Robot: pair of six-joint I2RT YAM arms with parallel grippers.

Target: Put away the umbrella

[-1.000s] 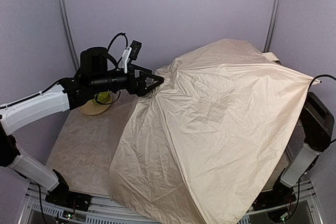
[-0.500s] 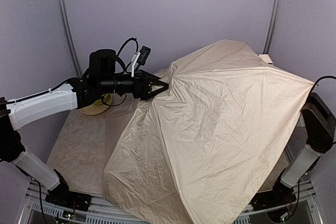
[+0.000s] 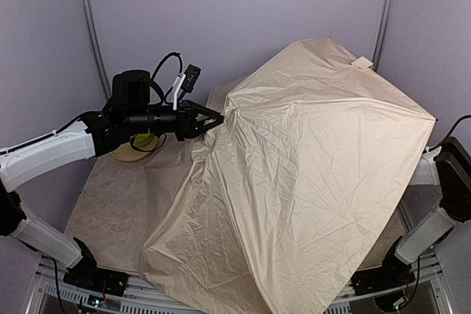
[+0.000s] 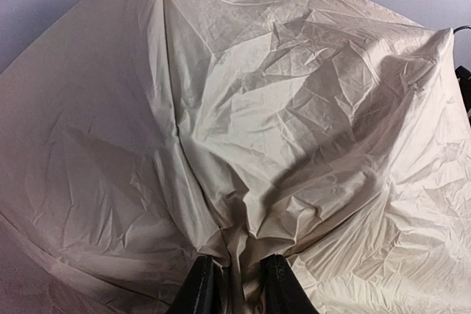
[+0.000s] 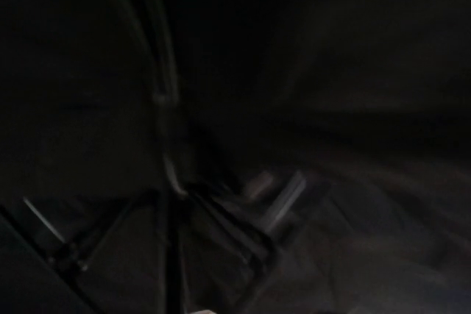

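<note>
Because the umbrella [image 3: 316,174] stands fully open and sprawls over most of the table [image 3: 110,196], the coming move turns on its crown; in the overhead view that crown sits at about nine o'clock on the canopy, right at the tips of the left gripper [image 3: 218,118]. From that claw the cloth spreads away toward four o'clock and reaches the near table edge at six. The long axis is mostly hidden. I judge that it runs from the crown toward three or four o'clock, under the cloth, toward the right arm [image 3: 449,182]; the left arm is plainly the nearer to the crown. Seen from the left wrist, the black fingers [image 4: 200,292] stand close together with a gathered fold of cream cloth pinched between them, so this claw is nipped narrow on the canopy at its peak. The right gripper is buried under the canopy; its own camera gives only darkness, a thin shaft [image 5: 165,101] running toward twelve o'clock, and a few ribs [image 5: 283,200]. Its fingers do not show, so whether it grips anything I cannot tell.
</note>
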